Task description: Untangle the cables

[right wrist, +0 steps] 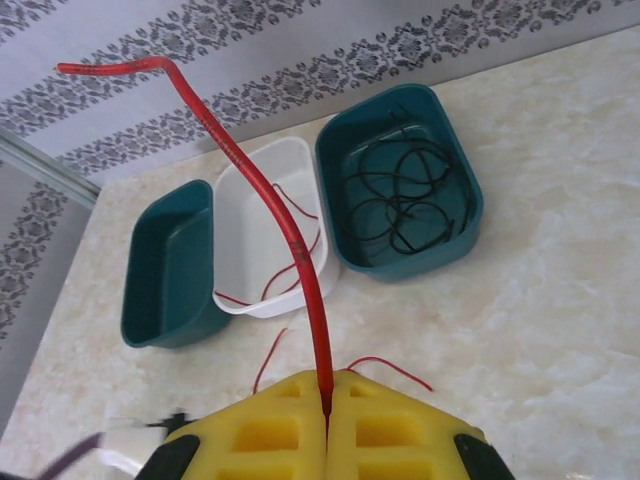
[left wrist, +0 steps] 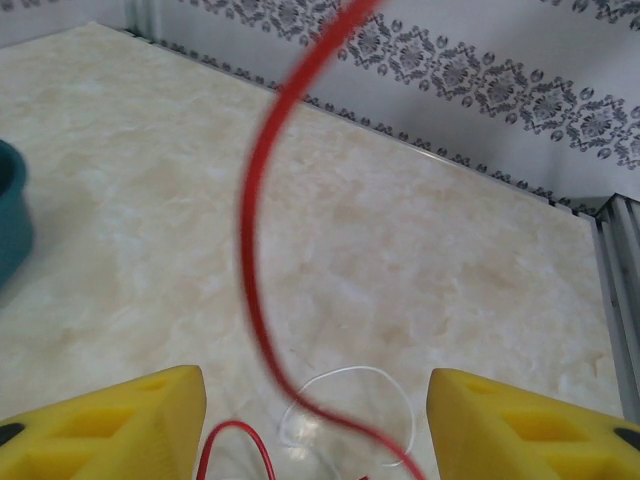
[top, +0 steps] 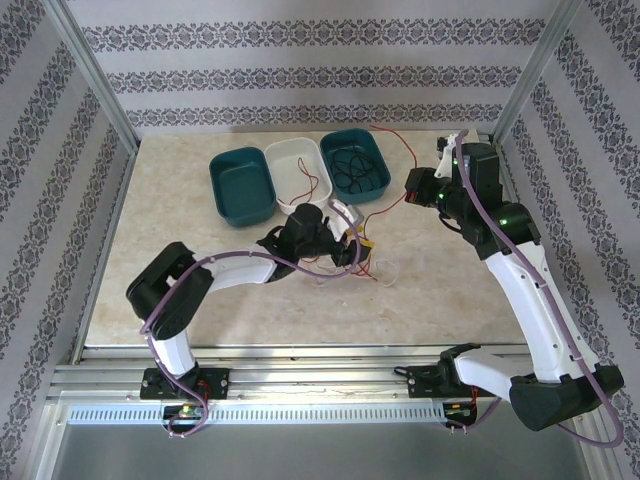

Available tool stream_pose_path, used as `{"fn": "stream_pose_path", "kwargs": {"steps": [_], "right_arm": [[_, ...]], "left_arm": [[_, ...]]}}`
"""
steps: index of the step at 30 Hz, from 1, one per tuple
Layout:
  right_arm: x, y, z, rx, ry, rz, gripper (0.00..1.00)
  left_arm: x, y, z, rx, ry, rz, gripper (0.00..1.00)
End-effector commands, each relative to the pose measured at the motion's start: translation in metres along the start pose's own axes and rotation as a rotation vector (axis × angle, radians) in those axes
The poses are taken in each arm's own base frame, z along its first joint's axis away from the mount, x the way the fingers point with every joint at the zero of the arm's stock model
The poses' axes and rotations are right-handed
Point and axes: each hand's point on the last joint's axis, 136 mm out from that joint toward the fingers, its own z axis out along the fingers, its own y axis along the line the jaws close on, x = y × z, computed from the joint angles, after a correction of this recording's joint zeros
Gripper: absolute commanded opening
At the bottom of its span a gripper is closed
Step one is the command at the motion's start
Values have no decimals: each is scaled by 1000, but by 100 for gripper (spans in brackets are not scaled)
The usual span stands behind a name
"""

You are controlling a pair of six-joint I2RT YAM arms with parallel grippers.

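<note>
We see our right gripper [right wrist: 327, 405] pinching a red cable [right wrist: 262, 190] tight; our left gripper [left wrist: 315, 405] is open. Black cables [right wrist: 405, 195] lie in a teal tub [right wrist: 400, 272].

Left arm [top: 230, 272]: elbow folded back toward the table's near left edge, forearm reaching right to the table's centre. Left gripper [left wrist: 315, 425]: yellow fingers stand well apart. Right arm [top: 530, 290]: stretched along the right edge toward the far right corner. Right gripper [right wrist: 327, 400]: fingers pressed together, pinching a red cable [right wrist: 290, 235].
</note>
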Motion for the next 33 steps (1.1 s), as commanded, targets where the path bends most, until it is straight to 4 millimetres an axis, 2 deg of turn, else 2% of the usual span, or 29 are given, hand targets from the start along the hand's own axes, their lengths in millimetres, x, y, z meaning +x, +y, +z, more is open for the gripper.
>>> {"fn": "stream_pose_path", "kwargs": {"steps": [1,4,6,8,12,17,21,24,29,33], "right_arm": [[-17,23,-17,-84,-54,6,0],[-23,30,-25,-106,-72,-3,0],[-28,32,-30,-112,-88,-10,0],[-29,28,-32,-86,-99,-18,0],[-28,13,-33,-15,-108,-24,0],[-30,-10,-34,80,-126,-19,0],[-20,-34,-24,169,-93,-3,0],[-2,-41,-6,160,-28,27,0],[33,-28,30,17,94,114,0],[63,-8,54,-101,191,161,0]], "left_arm": [[-28,-20,14,73,-93,33,60],[-23,-24,22,85,-69,28,59],[-24,-24,25,83,-52,13,37],[-30,-24,22,71,-61,8,23],[-46,-24,5,29,-90,13,16],[-80,-41,-23,59,-144,43,0],[-113,-55,-49,68,-222,106,0],[-139,-62,-64,59,-285,157,0],[-176,-67,-75,49,-370,220,0],[-197,-69,-75,49,-424,250,0]]}}
